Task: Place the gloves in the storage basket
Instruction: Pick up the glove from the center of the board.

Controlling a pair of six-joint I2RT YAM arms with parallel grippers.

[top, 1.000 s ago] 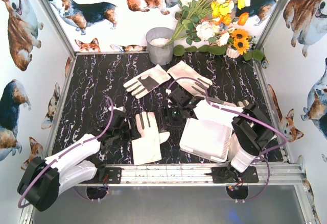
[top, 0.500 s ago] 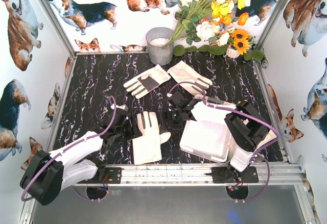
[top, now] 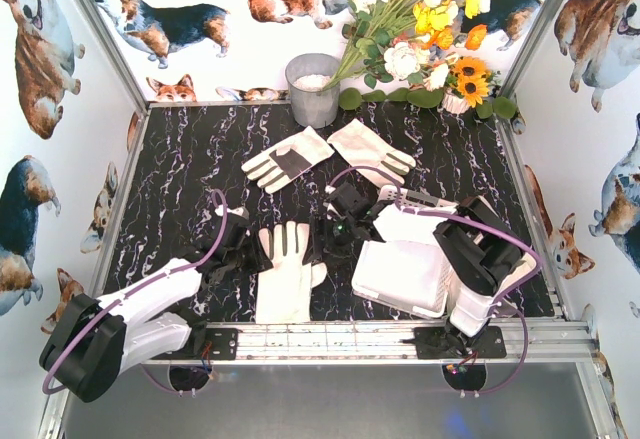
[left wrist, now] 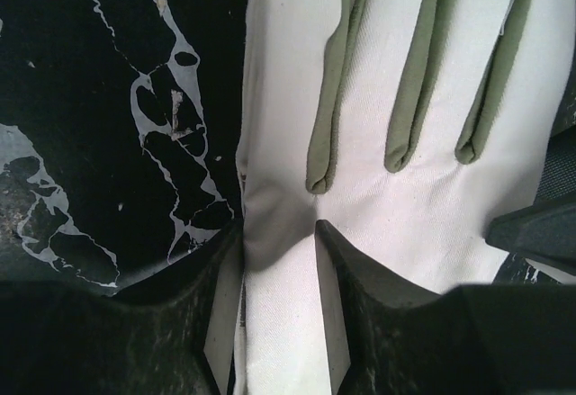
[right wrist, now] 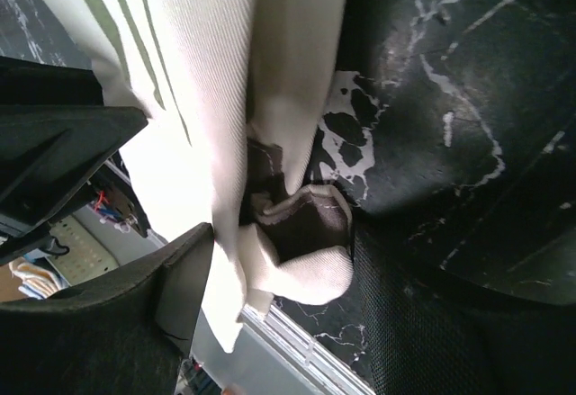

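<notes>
Left gripper [left wrist: 279,237] is closed on a thin fold at the left edge of a glove [top: 285,279]. The fabric creases up between its fingertips [left wrist: 337,260]. Right gripper [right wrist: 283,260] has its jaws on either side of the same glove's right edge, where a brown patch is folded into view. Cloth fills the gap, so I judge it clamped as well.

That glove lies plain side up near the middle of the counter's [top: 180,169] near edge, with its fingers pointing toward the far edge. The basket [top: 395,277] sits just to its right, toward the near right corner. Two more gloves [top: 286,160] lie well apart from it, toward the middle of the far edge.

The main risk is the two arms working against each other on one soft piece. If one pulls harder or lifts sooner, the shallow left pinch would probably slip off the edge. The glove would then swing from the right gripper alone.

A limp glove carried sideways could drape over the basket's near wall instead of dropping inside. The right arm also hangs over the basket and could nudge it during the carry. The grippers work near each other, so a careless crossing path could make them collide.
</notes>
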